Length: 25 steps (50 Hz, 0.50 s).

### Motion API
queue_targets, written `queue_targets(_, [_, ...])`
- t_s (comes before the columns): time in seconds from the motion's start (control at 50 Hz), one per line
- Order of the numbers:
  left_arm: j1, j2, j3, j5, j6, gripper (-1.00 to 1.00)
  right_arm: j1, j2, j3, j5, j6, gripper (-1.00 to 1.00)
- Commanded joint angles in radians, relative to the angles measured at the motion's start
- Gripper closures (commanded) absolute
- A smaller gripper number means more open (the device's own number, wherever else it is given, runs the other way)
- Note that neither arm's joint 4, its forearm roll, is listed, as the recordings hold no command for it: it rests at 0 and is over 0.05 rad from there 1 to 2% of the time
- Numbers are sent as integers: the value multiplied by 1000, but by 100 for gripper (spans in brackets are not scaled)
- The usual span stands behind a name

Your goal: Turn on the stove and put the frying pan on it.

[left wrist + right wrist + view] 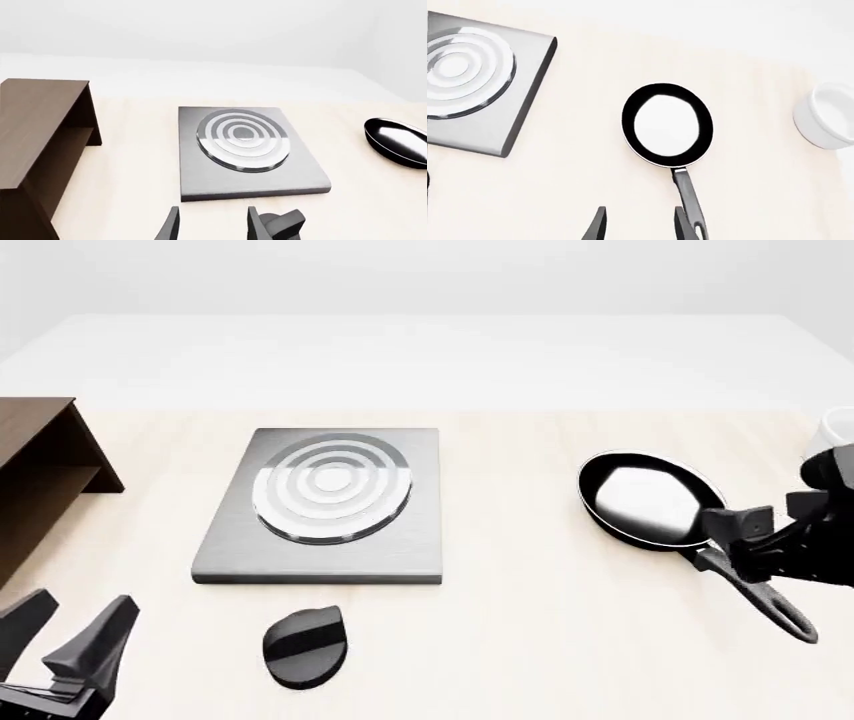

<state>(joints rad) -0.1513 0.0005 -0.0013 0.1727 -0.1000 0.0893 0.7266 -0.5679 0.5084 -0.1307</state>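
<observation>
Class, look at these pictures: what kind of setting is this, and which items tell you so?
Probably a simulated kitchen tabletop: a flat grey metal stove slab with ring burner, a round black frying pan with a long handle and a white bowl on a pale wooden table.

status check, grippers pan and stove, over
Left gripper open, empty, near knob. Right gripper open above frying pan handle, no grasp. Pan on table, right of stove. Burner bare, path clear.

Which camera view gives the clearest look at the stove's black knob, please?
The front view shows it best: the knob lies whole on the table just in front of the stove. The left wrist view catches only part of it at the frame's edge beside a fingertip. The right wrist view does not clearly show it.
</observation>
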Motion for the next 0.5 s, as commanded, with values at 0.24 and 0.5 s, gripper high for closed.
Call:
queue_targets(0.24, [3, 0, 1, 3, 2, -100, -118, 236, -250, 244, -166, -100])
queue_targets(0.5, [6, 0, 1, 3, 2, -100, -175, 321, -305, 317, -231, -100])
